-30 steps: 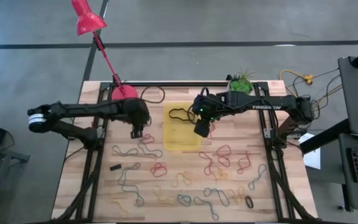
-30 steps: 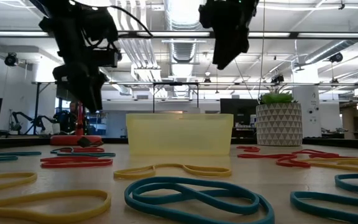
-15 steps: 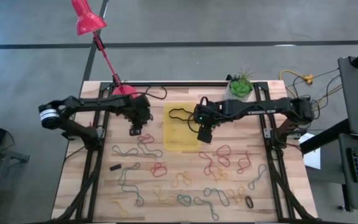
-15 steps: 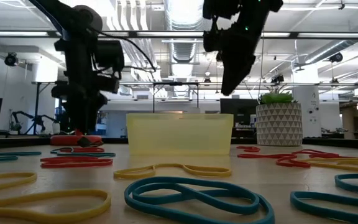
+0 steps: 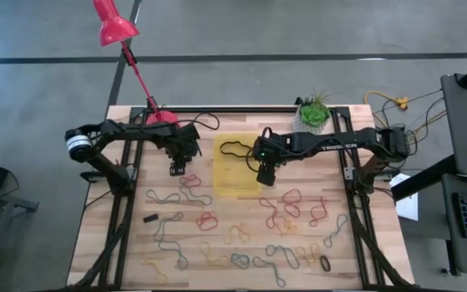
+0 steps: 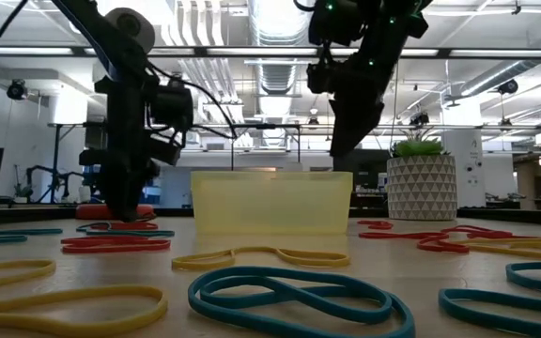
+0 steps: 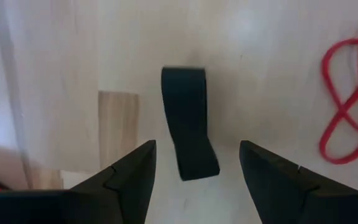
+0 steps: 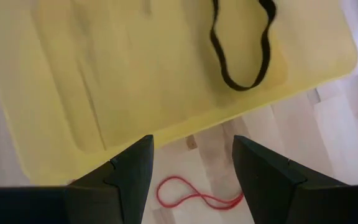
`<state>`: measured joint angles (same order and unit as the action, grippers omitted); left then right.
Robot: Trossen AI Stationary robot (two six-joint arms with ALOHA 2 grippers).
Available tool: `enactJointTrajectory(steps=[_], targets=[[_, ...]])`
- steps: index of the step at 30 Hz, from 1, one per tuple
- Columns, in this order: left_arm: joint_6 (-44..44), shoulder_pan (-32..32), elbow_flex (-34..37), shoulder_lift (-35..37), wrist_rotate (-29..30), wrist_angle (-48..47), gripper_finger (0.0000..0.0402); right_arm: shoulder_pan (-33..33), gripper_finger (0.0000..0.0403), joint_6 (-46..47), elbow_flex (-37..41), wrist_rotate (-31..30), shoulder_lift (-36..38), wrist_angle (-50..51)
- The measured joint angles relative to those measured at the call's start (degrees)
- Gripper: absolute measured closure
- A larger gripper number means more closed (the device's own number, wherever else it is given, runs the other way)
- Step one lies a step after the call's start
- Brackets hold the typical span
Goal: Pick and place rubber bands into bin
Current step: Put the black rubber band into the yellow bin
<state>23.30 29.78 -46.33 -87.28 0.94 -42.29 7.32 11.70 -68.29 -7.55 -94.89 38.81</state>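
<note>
Counter (image 5: pixel 242 219): left fingers (image 7: pixel 129 177) spread over what seems a black band (image 7: pixel 188 121); right fingers (image 8: pixel 132 168) spread beside bin (image 8: pixel 123 87).

The left arm reaches in from the left side with its left gripper (image 5: pixel 177 169) pointing down, fingers (image 7: pixel 126 180) spread and empty, while the right arm stretches across from the right, its right gripper (image 5: pixel 265 177) tilted downward near mid-table, fingers (image 8: pixel 128 175) likewise parted.
</note>
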Motion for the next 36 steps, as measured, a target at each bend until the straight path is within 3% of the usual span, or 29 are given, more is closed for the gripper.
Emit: enactJointTrajectory(steps=[6, 14, 16, 22, 28, 36], targets=[[0.16, 1.88, -0.16, -2.84, -0.86, 0.28, 0.0218, 0.38, 0.0197, 2.10, -0.50, -0.07, 0.00, -0.92], [2.61, 2.05, -1.42, -2.91, -1.19, 2.02, 0.0370, 0.63, 0.0197, 2.58, -0.53, -0.15, 0.00, -0.96], [1.63, 2.16, -2.41, -2.65, 0.48, 3.46, 0.0393, 0.71, 0.0197, 3.12, -0.51, -0.96, 0.03, -0.91], [-2.40, -0.91, -11.56, 2.72, -0.67, 1.67, 0.0400, 0.84, 0.0197, 3.37, -0.51, -3.45, 3.24, -0.55], [-3.51, -5.80, -24.58, 6.64, -3.00, 3.56, 0.0401, 1.02, 0.0197, 3.47, -0.28, -11.31, 9.20, -0.05], [-7.55, -11.52, -30.64, -4.05, -4.05, 12.87, 0.0393, 1.22, 0.0197, 6.90, 1.64, -13.53, 15.81, 0.05]])
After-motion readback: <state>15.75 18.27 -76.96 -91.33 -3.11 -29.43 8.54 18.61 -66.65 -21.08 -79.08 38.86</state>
